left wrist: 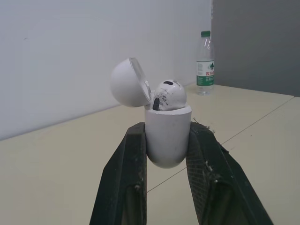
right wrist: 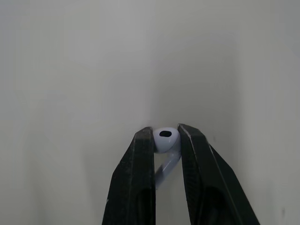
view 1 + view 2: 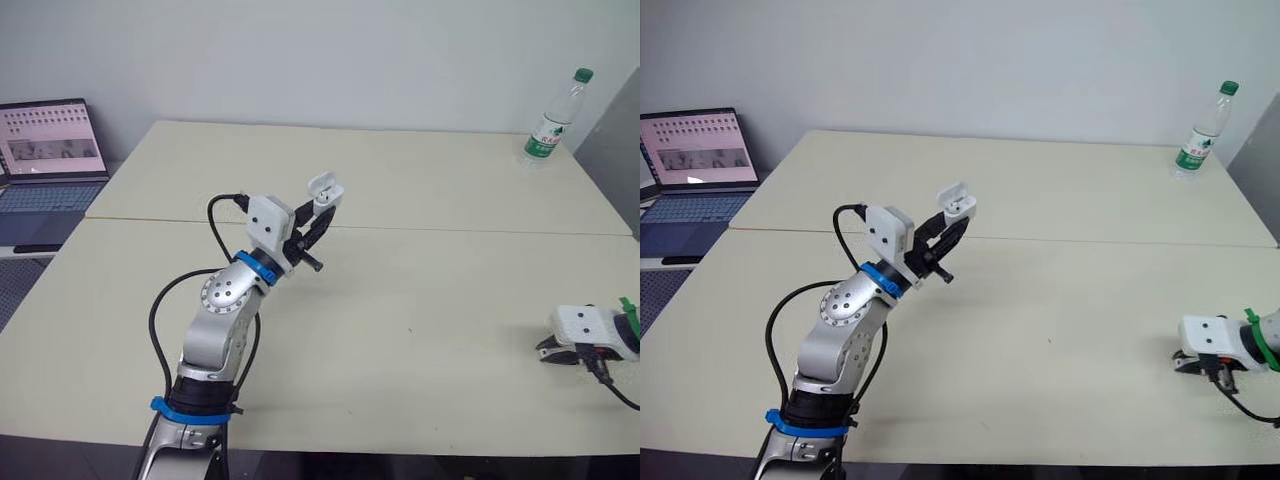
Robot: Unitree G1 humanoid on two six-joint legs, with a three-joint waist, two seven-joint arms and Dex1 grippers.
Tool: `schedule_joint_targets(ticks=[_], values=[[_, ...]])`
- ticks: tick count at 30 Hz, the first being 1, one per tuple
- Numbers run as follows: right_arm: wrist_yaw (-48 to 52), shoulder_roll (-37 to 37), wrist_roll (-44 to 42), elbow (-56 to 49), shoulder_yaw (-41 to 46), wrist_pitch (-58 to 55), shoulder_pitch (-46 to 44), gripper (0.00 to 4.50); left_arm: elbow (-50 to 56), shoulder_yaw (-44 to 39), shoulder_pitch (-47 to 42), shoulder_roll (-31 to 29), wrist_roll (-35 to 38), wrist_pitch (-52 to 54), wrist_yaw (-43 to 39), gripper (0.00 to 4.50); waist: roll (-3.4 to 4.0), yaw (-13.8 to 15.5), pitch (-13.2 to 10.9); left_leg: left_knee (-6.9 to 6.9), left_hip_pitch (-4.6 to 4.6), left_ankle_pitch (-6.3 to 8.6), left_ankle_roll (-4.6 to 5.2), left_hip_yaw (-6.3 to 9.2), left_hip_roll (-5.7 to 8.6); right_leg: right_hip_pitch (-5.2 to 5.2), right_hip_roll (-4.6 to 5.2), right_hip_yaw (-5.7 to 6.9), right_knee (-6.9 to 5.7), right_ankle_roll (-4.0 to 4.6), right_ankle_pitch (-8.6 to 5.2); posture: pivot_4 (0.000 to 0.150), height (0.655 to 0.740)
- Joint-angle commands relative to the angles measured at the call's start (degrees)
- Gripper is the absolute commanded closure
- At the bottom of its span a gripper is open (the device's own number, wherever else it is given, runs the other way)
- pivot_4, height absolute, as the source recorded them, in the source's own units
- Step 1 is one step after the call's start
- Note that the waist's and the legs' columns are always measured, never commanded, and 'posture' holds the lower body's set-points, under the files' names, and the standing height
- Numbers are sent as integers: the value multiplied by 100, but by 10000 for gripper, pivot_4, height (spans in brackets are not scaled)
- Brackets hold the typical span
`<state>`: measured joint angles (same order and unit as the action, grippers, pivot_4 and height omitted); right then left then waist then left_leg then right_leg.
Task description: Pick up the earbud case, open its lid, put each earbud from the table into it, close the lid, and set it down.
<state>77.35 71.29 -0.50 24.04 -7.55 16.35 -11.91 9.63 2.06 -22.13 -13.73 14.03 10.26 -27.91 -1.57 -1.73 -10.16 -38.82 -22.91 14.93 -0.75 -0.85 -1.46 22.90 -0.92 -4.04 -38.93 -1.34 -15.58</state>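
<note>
My left tool [image 3: 322,208] is raised above the pale beige bench [image 3: 420,300], clenched on the small white rounded plastic earbud case [image 1: 167,140], one black finger on each side. The case stands upright with its domed lid [image 1: 127,82] swung open, and one white earbud [image 1: 168,96] sits in it. My right tool [image 3: 548,350] is low at the bench's right side, well apart, pinching the second white earbud [image 2: 164,139] by its head, stem hanging between the fingers.
</note>
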Motion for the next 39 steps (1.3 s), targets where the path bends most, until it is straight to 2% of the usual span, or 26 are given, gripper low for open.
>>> schedule_joint_targets(ticks=[1, 16, 25, 31, 39], values=[[-50, 119, 610, 866, -177, 592, -381, 41136, 321, -22, 109, -3, -42, -159, 75, 37232, 0, -7, 0, 1, 9, 0, 0, -4, -2, -7, 0, -3, 1, 0, 0, 1500, 7400], [340, 297, 1289, 2454, -565, 1669, -1130, 41136, 524, -26, 230, -66, -9, -50, 137, 37232, 1, 15, 1, 0, 21, 1, 0, 6, 2, -32, 11, -4, 7, 2, 0, 1500, 7400], [305, 104, 1252, 2597, -499, 1543, -1160, 41136, 547, -28, 210, -51, -16, 1, 171, 37232, 1, 8, 0, 2, 48, 2, 0, 5, 1, -59, 11, -5, 10, 3, -1, 1500, 7400], [322, 173, 1273, 2631, -477, 1577, -1086, 21315, 554, -44, 192, -75, -6, 31, 160, 37232, 1, 9, 1, 2, 50, 2, 0, 6, 0, -60, 12, -3, 10, 4, -1, 1500, 7400], [267, 243, 1409, 2694, -516, 1596, -1130, 21315, 571, -3, 208, -55, 1, 62, 146, 37232, 1, 9, 0, 2, 52, 2, 0, 6, 1, -63, 12, -4, 11, 4, -2, 1500, 7400]])
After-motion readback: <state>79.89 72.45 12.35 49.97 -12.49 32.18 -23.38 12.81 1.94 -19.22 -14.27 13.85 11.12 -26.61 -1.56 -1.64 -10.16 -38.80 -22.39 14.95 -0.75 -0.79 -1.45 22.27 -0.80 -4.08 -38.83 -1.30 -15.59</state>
